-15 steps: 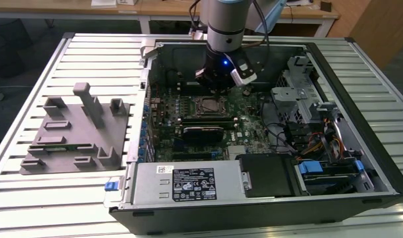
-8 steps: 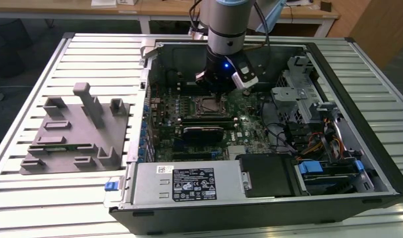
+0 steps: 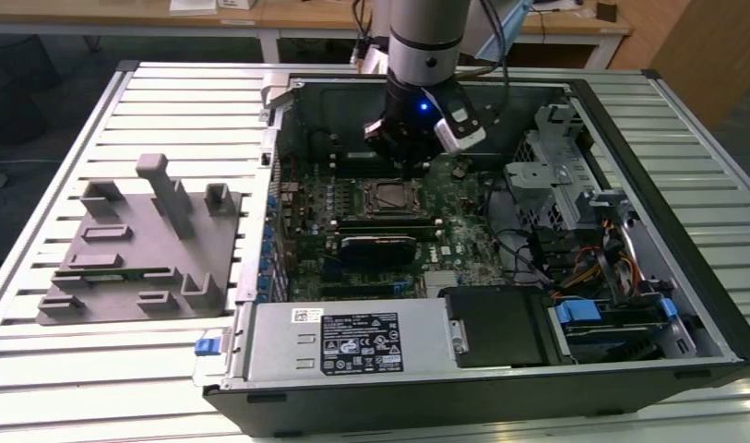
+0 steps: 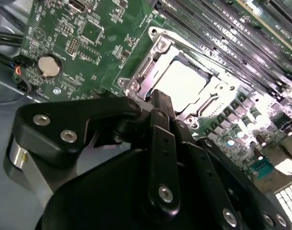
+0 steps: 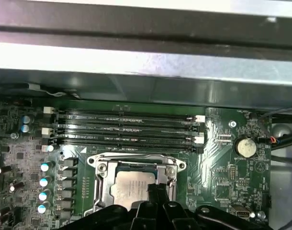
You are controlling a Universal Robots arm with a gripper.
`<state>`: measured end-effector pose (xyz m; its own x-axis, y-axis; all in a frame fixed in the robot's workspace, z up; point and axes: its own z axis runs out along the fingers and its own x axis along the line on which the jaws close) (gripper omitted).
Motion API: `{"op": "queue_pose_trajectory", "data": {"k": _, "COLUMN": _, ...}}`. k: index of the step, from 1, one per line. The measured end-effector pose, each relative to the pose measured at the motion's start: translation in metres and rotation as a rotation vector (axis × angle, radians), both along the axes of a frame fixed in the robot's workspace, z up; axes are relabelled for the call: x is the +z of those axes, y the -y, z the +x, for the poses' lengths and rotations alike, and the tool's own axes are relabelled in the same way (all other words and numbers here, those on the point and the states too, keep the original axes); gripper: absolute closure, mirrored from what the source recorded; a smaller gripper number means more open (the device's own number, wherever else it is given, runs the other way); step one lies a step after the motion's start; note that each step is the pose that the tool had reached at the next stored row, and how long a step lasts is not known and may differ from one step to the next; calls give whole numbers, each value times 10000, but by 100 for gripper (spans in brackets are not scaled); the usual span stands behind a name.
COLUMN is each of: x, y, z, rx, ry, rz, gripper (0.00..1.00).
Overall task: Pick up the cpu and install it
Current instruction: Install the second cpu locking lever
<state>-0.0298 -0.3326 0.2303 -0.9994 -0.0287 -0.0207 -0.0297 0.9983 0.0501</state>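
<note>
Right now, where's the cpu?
The cpu sits inside the metal-framed socket on the green board, beside the long memory slots in both wrist views, with the gripper just above it.

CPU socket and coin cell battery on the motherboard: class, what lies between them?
In the first wrist view, only bare green board with small soldered parts separates the socket, holding the cpu, from the coin cell.

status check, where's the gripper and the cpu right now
Gripper just above the socket, fingers together. Cpu seated in socket, not held. Nothing in the way.
</note>
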Motion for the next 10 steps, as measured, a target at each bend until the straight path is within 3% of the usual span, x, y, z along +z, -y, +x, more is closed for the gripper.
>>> {"op": "queue_pose_trajectory", "data": {"k": 2, "x": 0, "y": 26, "z": 1, "rx": 0, "ry": 0, "rz": -1, "gripper": 89}}
{"op": "queue_pose_trajectory", "data": {"k": 7, "x": 0, "y": 144, "z": 0, "rx": -1, "ry": 0, "rz": -1, "gripper": 89}}
{"op": "queue_pose_trajectory", "data": {"k": 10, "x": 1, "y": 177, "z": 0, "rx": -1, "ry": -23, "rz": 2, "gripper": 89}}
